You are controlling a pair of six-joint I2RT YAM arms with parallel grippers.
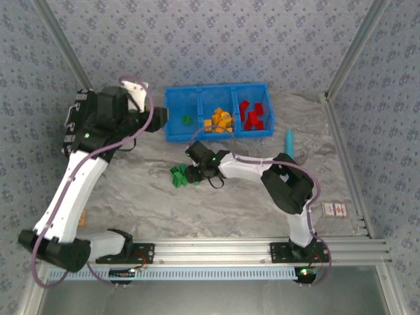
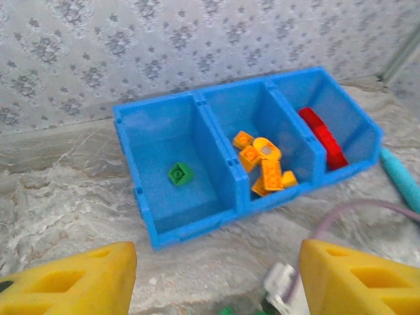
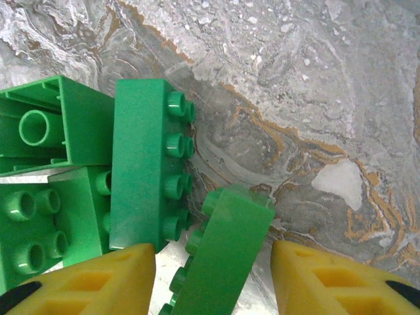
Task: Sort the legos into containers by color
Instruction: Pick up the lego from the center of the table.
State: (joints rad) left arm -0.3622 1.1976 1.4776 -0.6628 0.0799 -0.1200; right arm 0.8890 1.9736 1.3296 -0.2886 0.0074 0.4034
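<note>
Between the fingers of my right pincer [image 3: 213,254] a green brick [image 3: 223,256] stands tilted. The fingers are spread on either side of it, with a gap showing at one of them. More green legos [image 3: 141,170] lie just beside it, touching each other. My left pincer [image 2: 213,262] is spread wide, facing the blue bin [image 2: 190,226], which holds one green piece [image 2: 180,174], orange ones [image 2: 262,167] and red ones [image 2: 325,139], a compartment each. A card [image 1: 335,209] lies near the right rail, its print too small to read.
</note>
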